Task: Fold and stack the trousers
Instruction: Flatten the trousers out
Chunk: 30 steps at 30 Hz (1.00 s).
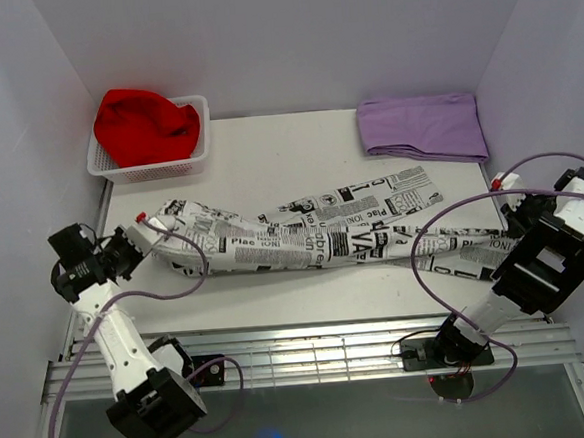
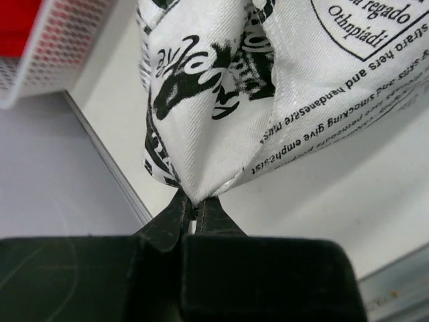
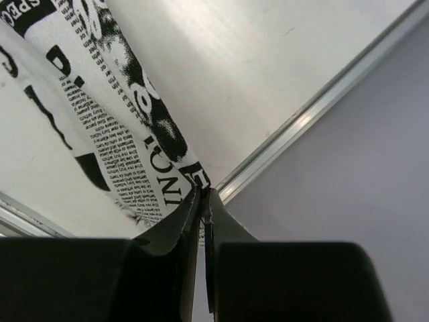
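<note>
The trousers [image 1: 313,233], white with black newspaper print, stretch across the table from left to right, twisted along their length. My left gripper [image 1: 141,233] is shut on their left end; in the left wrist view the cloth [image 2: 221,114] bunches out of the closed tips of that gripper [image 2: 198,201]. At the table's right edge my right gripper [image 1: 514,219] is shut on the other end. The right wrist view shows a printed hem [image 3: 134,161] pinched at the gripper [image 3: 203,192].
A white basket [image 1: 150,169] holding a red cloth [image 1: 145,124] stands at the back left. A folded lilac cloth [image 1: 423,127] lies at the back right. Purple walls enclose the table [image 1: 269,170]. A metal rail [image 1: 311,353] runs along the near edge.
</note>
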### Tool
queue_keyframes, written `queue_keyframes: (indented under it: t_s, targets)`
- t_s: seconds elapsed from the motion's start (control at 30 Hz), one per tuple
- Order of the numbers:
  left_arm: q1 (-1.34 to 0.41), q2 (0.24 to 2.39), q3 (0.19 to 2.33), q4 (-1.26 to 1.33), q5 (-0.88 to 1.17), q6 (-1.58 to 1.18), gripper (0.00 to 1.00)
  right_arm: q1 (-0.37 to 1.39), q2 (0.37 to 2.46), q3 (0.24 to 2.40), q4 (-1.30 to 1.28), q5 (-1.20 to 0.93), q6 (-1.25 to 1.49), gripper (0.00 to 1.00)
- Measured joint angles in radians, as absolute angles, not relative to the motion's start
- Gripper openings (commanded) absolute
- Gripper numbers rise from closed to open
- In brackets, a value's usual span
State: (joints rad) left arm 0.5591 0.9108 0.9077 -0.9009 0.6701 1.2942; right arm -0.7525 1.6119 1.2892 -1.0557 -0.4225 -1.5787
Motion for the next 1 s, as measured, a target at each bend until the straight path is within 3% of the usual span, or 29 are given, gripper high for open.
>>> queue_keyframes:
  t_s: [0.07, 0.1, 0.13, 0.17, 0.2, 0.27, 0.3, 0.57, 0.87, 1.0]
  targets:
    - [0.623, 0.868, 0.832, -0.973, 0.660, 1.395, 0.04, -0.793, 1.612, 1.235, -1.053, -0.404, -1.621, 0.08]
    - [0.655, 0.856, 0.797, -1.018, 0.649, 1.443, 0.19, -0.811, 1.612, 1.216, -1.052, -0.390, -1.642, 0.08]
    - [0.682, 0.855, 0.773, -1.058, 0.636, 1.486, 0.29, -0.824, 1.612, 1.205, -1.052, -0.380, -1.660, 0.08]
    - [0.703, 0.873, 0.761, -1.112, 0.626, 1.517, 0.47, -0.833, 1.612, 1.197, -1.050, -0.374, -1.674, 0.08]
    - [0.716, 0.885, 0.761, -1.128, 0.626, 1.531, 0.58, -0.840, 1.612, 1.193, -1.050, -0.368, -1.687, 0.08]
    - [0.732, 0.950, 0.797, -1.193, 0.632, 1.551, 0.70, -0.848, 1.612, 1.186, -1.048, -0.362, -1.715, 0.08]
    - [0.736, 0.996, 0.838, -1.227, 0.640, 1.551, 0.85, -0.848, 1.612, 1.181, -1.046, -0.361, -1.726, 0.08]
    - [0.738, 1.343, 1.287, -1.298, 0.781, 1.400, 0.88, -0.847, 1.560, 1.048, -0.985, -0.334, -1.818, 0.08]
    - [0.589, 1.633, 1.457, -1.288, 0.877, 1.066, 0.93, -0.844, 1.485, 0.953, -0.857, -0.347, -1.884, 0.08]
    - [0.447, 1.694, 1.420, -1.222, 0.855, 0.889, 0.87, -0.826, 1.473, 0.953, -0.834, -0.365, -1.884, 0.08]
